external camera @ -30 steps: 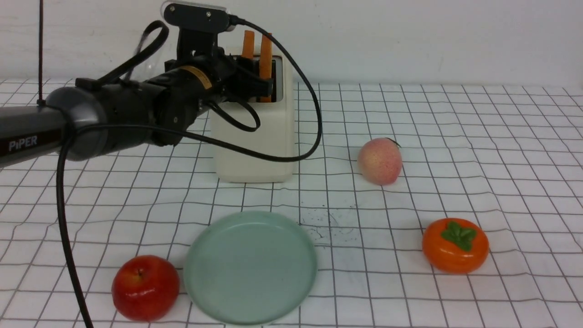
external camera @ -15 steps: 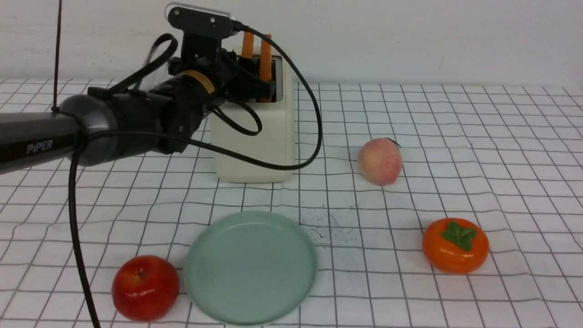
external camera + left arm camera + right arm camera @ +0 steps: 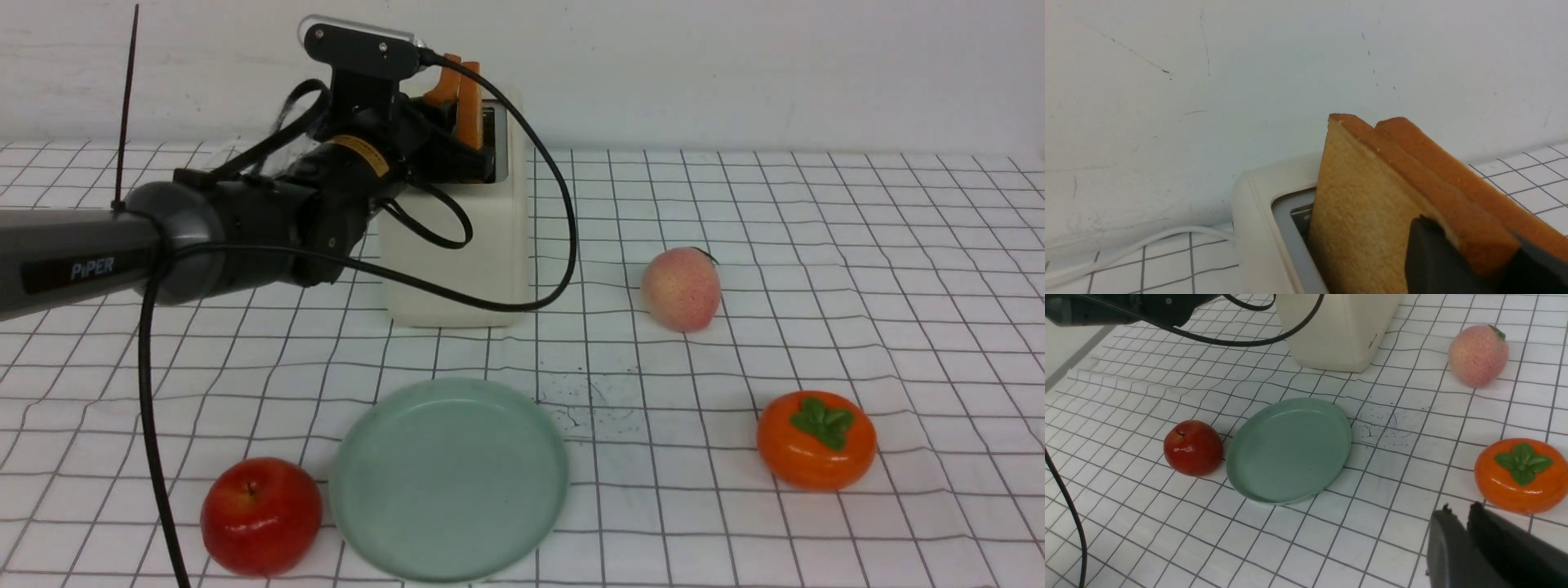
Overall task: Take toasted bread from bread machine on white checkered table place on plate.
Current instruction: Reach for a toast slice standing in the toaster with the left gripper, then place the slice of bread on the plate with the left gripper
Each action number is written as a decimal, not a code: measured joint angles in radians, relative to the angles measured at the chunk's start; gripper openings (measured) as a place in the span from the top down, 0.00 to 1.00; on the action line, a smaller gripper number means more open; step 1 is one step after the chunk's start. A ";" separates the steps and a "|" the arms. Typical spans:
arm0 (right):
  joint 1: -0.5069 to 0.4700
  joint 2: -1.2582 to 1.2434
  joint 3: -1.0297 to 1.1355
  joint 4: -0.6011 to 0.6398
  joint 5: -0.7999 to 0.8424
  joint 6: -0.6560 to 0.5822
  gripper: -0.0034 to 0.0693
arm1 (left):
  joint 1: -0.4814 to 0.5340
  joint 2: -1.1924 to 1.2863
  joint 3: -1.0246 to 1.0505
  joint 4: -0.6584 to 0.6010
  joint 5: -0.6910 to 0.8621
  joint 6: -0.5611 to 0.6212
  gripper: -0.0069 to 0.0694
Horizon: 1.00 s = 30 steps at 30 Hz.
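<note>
White letters spelling "PiPER" run along the left arm (image 3: 90, 268); this is the only writing that can be read. The right wrist view shows a small dark print low on one side of the toaster (image 3: 457, 245), too small to make out.

The toaster stands at the back of the checkered surface (image 3: 816, 245). The toast (image 3: 469, 110), two slices, sticks up out of its slots, tilted toward the robot's left. In the front view the arm and a black cable (image 3: 563, 229) cover most of the grip.

The left wrist view shows it close up. The left pincer (image 3: 1470, 249) is clamped on the nearer slice, with one dark finger (image 3: 1429, 261) flat against its golden face and the other behind its crust. The second slice leans against the first, and their top edges touch. This view also shows the grey slot surround and a white cord (image 3: 1126, 253) lying by the wall.

The front view does not show the right arm. In its own wrist view the right pincer (image 3: 1461, 510) hangs above the surface, its fingers together but for a thin slit, holding nothing.

The plate (image 3: 449, 563) sits bare in front of the toaster. A red apple (image 3: 261, 514) lies just beside the plate, on its left. A peach (image 3: 680, 288) and an orange persimmon (image 3: 816, 445) lie on the right, well apart.
</note>
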 joint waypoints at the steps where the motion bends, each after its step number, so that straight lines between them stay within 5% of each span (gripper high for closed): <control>1: 0.000 0.000 0.000 0.000 -0.013 0.000 0.85 | 0.000 0.000 0.000 0.000 -0.001 0.000 0.78; 14: 0.000 0.000 0.000 0.000 -0.190 -0.052 0.85 | 0.000 -0.198 0.000 -0.007 0.010 0.002 0.78; 22: 0.000 0.000 0.000 -0.003 -0.224 -0.057 0.98 | 0.000 -0.382 0.000 -0.024 0.168 0.003 0.78; 28: 0.000 0.000 0.000 -0.003 -0.216 -0.060 0.98 | 0.000 -0.596 0.000 -0.093 0.518 -0.003 0.78; 30: 0.000 0.000 0.000 -0.003 -0.201 -0.078 0.98 | 0.000 -0.674 0.000 -0.146 0.771 -0.006 0.78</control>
